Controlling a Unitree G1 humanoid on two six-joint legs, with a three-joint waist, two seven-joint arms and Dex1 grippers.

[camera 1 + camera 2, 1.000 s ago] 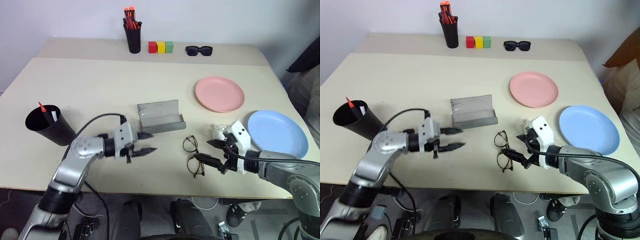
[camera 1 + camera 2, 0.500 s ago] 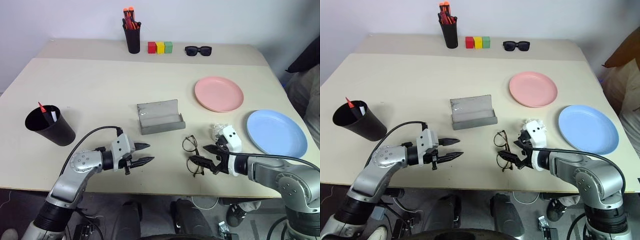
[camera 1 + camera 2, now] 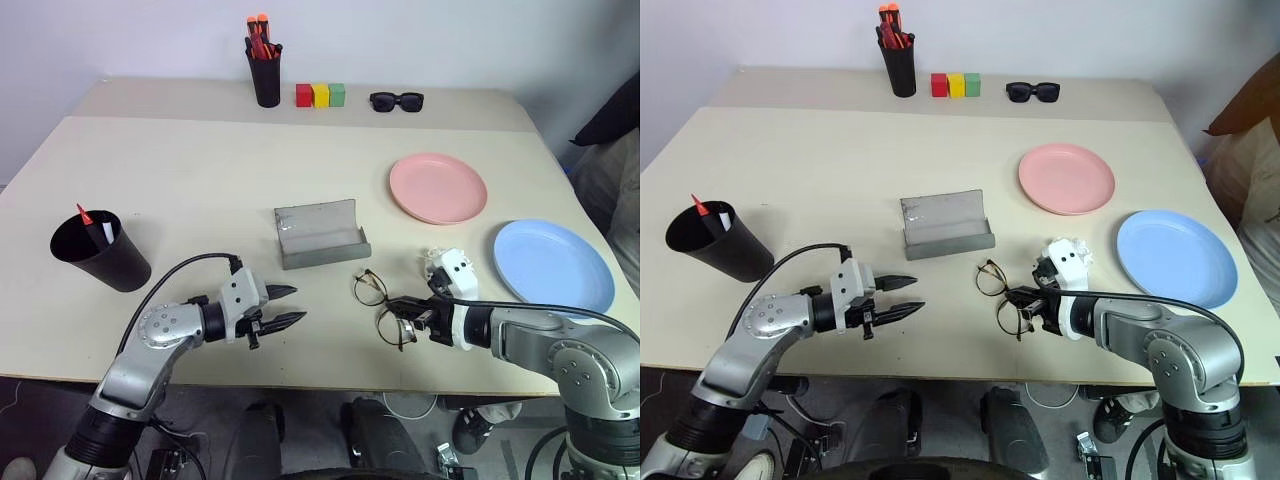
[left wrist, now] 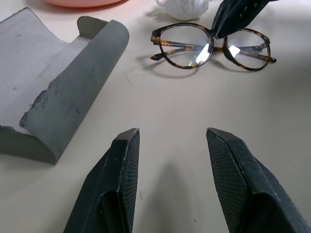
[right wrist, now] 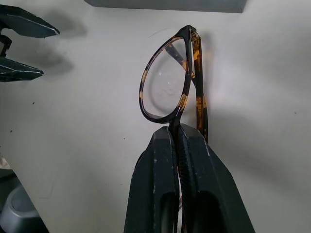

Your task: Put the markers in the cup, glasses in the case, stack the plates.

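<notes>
A beige table (image 3: 200, 180) carried a black cup (image 3: 98, 250), an open grey case (image 3: 320, 233), tortoiseshell glasses (image 3: 380, 305), a crumpled white wad (image 3: 437, 260), pink plate (image 3: 438, 187) and blue plate (image 3: 553, 264). At its far edge stood a pen pot (image 3: 266, 70), three coloured blocks (image 3: 321, 95) and black sunglasses (image 3: 397, 100).

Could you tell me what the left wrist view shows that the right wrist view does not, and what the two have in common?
Left wrist view alone: the pink plate's edge, a crumpled white wad, both lenses of the glasses, and the case lying open.
Right wrist view alone: the right gripper shut on the glasses' bridge, with one lens past its fingers.
Both: the glasses, the case, the table, and both grippers; the left gripper is open and holds nothing.
</notes>
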